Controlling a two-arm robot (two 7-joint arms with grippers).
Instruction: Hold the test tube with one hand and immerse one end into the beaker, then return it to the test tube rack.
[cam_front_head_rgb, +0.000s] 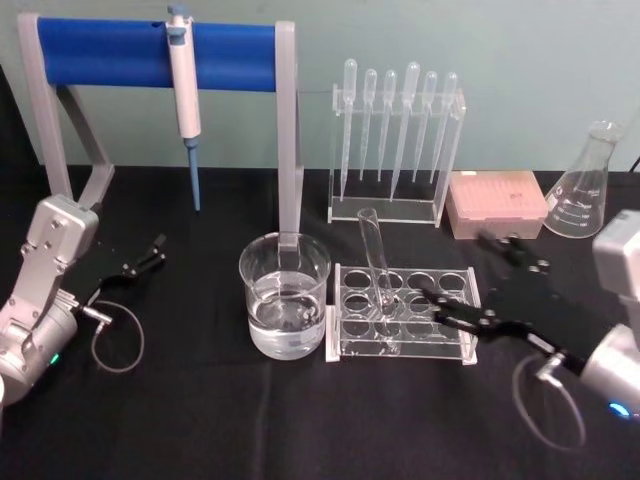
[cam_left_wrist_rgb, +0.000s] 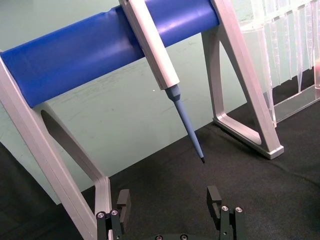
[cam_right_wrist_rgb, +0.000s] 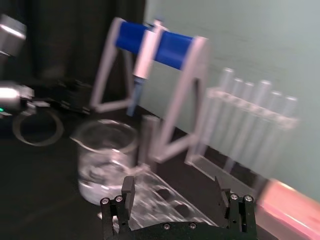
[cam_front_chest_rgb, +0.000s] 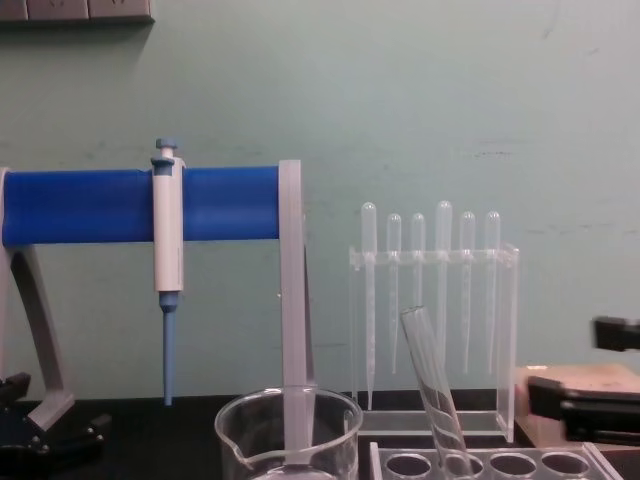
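Observation:
The test tube (cam_front_head_rgb: 377, 268) leans in the clear plastic rack (cam_front_head_rgb: 452, 346), its rounded end down in a hole and its rim tilted back; it also shows as the test tube (cam_front_chest_rgb: 434, 390). The beaker (cam_front_head_rgb: 285, 296), part full of clear liquid, stands just left of the rack. My right gripper (cam_front_head_rgb: 458, 270) hovers open over the rack's right half, a short way right of the tube, holding nothing. In the right wrist view the right gripper (cam_right_wrist_rgb: 175, 192) points at the tube (cam_right_wrist_rgb: 147, 137) and the beaker (cam_right_wrist_rgb: 105, 160). My left gripper (cam_front_head_rgb: 152, 253) rests open at the far left.
A blue-barred stand (cam_front_head_rgb: 150, 53) with a hanging pipette (cam_front_head_rgb: 184, 80) is behind the beaker. A rack of plastic droppers (cam_front_head_rgb: 397, 140), a pink tip box (cam_front_head_rgb: 497, 203) and a conical flask (cam_front_head_rgb: 584, 185) line the back right. Black cloth covers the table.

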